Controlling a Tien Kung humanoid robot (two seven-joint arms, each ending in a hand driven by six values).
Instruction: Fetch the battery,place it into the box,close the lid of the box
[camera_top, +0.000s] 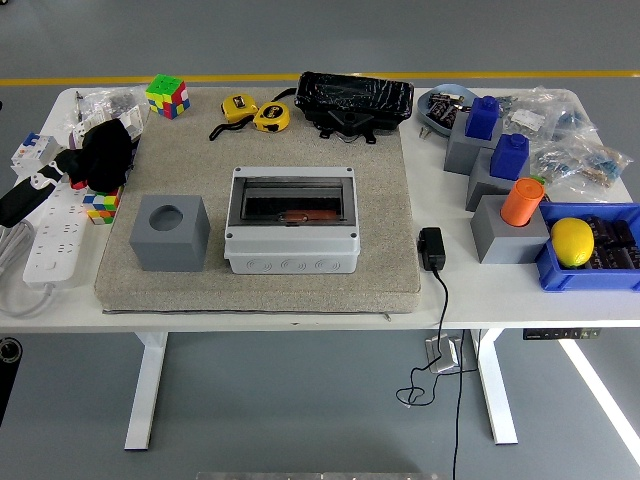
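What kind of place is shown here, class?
Probably a workshop or robot test lab: a white table on a grey floor with a yellow line, tape measures and a grey electrical box.

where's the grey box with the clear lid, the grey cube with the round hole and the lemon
grey box (291, 262): head view, on its front wall below the lid
grey cube (169, 245): head view, on its front face
lemon (572, 241): head view, on the middle of its yellow skin
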